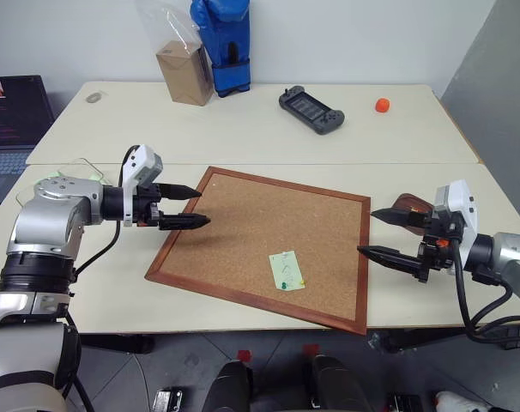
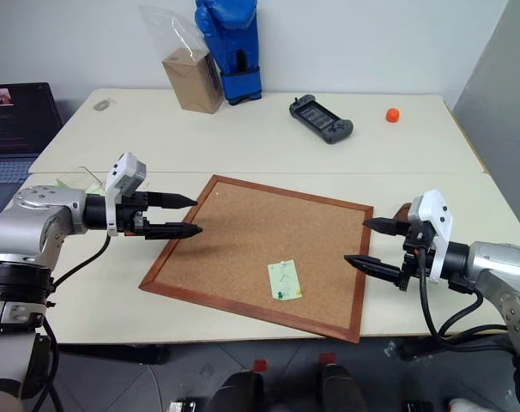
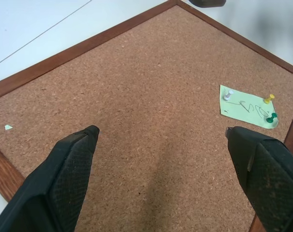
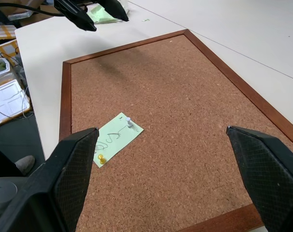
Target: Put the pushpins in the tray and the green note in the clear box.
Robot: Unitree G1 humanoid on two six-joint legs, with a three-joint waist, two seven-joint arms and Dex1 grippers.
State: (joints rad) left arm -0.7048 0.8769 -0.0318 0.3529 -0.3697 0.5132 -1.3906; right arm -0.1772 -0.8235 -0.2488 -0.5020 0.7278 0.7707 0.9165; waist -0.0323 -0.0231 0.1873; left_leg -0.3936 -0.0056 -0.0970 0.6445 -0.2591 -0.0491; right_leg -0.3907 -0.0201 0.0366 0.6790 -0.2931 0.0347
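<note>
Pushpins (image 3: 270, 99), one white, one yellow, one green, hold the green note (image 1: 287, 270) flat on a wood-framed cork board (image 1: 243, 223), near the board's front right part. The left gripper (image 1: 191, 207) hovers over the board's left corner with its fingers spread and empty. The right gripper (image 1: 382, 233) hangs at the board's right edge, fingers also spread wide, holding nothing. The tray (image 1: 412, 206) sits on the table just behind the right gripper. The clear box (image 1: 75, 176) lies at the table's left, behind the left arm.
</note>
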